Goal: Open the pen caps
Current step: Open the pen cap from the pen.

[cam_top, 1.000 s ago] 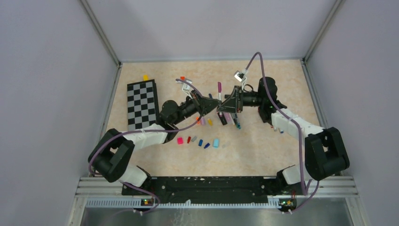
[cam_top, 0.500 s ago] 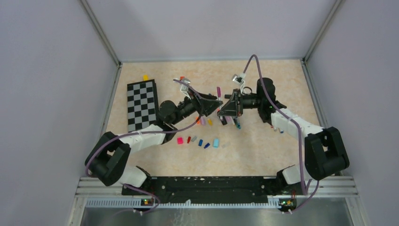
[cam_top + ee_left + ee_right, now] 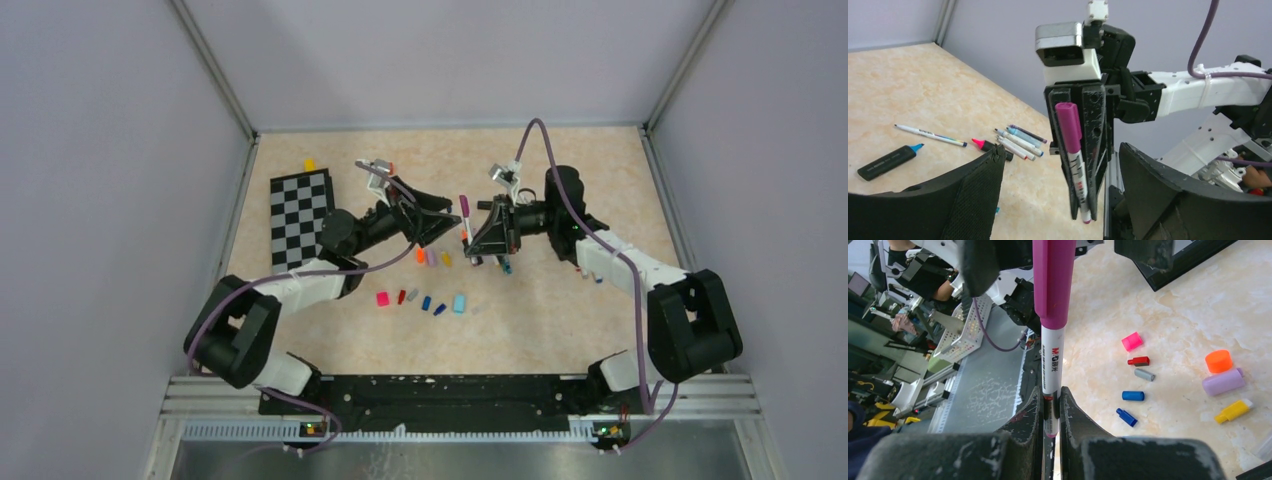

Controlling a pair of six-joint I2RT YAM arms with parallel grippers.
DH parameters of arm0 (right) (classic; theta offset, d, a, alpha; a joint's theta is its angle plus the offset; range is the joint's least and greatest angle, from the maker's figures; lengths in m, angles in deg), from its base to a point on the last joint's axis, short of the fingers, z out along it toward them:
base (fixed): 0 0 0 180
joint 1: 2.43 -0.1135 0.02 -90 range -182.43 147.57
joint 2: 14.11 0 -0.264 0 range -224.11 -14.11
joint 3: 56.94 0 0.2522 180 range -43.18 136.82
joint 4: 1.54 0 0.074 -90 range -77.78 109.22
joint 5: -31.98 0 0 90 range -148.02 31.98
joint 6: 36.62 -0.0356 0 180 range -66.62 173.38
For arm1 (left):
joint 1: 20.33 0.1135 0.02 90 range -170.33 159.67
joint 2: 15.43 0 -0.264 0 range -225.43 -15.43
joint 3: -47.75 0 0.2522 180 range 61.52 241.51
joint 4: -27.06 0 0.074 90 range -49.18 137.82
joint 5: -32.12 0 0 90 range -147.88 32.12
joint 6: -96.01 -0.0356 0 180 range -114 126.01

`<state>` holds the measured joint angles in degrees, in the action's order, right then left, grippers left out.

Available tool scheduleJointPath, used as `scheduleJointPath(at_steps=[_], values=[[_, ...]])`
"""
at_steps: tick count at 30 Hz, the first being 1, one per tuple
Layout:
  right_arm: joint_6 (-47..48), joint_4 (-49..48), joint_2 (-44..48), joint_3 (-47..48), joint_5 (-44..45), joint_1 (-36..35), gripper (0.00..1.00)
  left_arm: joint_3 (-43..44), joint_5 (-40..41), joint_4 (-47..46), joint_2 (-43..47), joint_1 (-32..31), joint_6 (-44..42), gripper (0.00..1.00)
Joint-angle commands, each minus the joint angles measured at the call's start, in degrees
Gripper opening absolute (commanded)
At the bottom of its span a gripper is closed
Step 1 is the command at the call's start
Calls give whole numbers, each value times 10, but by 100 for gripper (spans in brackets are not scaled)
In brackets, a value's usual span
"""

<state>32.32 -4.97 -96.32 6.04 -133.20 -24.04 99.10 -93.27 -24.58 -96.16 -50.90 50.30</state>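
Table (image 3: 560,320): walls left, right and far; bare surface right of the arms.
Checkerboard (image 3: 300,222): far left, well apart from both grippers.
Left gripper (image 3: 450,218): jaws wide, holds nothing; fingers short of the cap, not touching.
Right gripper (image 3: 1050,412): clamped on the pen's lower barrel, above the table.
Pen (image 3: 1077,167): magenta cap (image 3: 1068,125) on, between the grippers.
Spare pens (image 3: 1018,142): lying flat.
Loose caps (image 3: 1133,395): on the table below.

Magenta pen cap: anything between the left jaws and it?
Nothing visible. The left gripper stands open, facing the magenta cap on the pen that the right gripper grips; only air lies between. Loose caps lie on the table below.
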Motion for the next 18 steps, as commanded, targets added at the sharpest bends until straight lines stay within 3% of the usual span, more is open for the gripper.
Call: scheduleJointPath(at_steps=[1,7,18], values=[[15,-21,15,24,-25,-9,0,29,-76,-132,-54,16,115,81],[17,-19,9,22,-20,-12,0,44,-94,-221,-95,17,187,71],[26,-3,-8,29,-17,-21,0,62,-102,-221,-108,17,212,53]])
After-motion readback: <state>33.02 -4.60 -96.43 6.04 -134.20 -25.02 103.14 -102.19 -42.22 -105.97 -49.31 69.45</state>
